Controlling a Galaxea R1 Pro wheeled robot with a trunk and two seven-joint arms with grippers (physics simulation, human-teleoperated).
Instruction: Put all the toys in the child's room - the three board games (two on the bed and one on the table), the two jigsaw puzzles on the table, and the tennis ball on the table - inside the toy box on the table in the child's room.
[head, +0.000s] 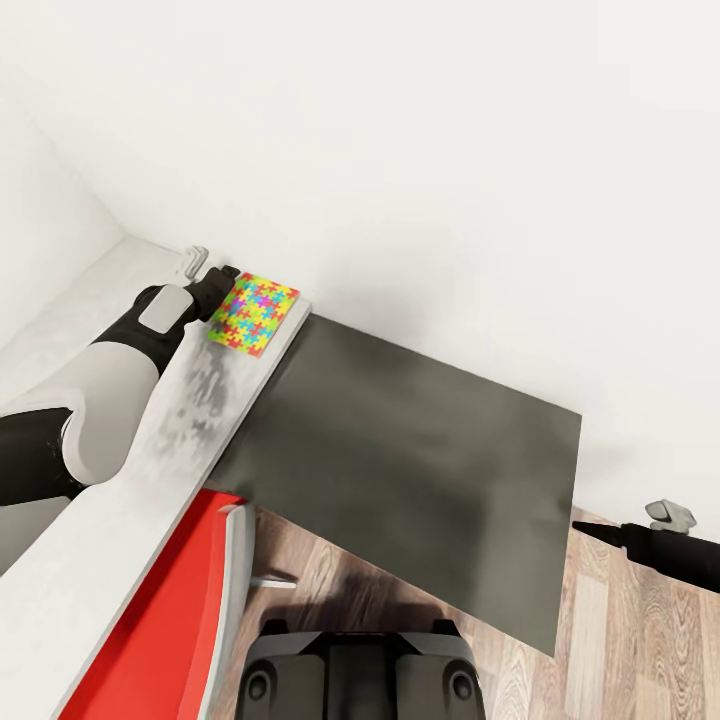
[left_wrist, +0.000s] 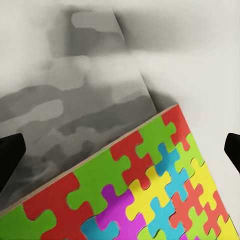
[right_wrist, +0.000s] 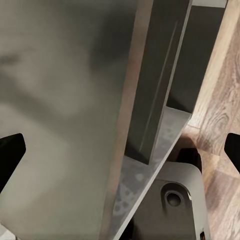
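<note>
One jigsaw puzzle (head: 254, 312) lies flat at the surface (head: 120, 500) end corner, against the wall, directly ahead of our left tool (head: 222, 283), whose jaws stand open astride its near edge. We judge the left arm far nearer; the right tool (head: 590, 530), also open, hangs over the floor. Other toys and toy box lie out of frame.

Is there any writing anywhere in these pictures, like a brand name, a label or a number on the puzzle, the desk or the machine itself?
None: no words, numbers or signs can be read in any view.
The jigsaw puzzle at the end of the table shows only coloured interlocking pieces, no print.
The table's dark side panel, the red chair and the white wall are plain.
The left tool and right tool carry no visible marking.
</note>
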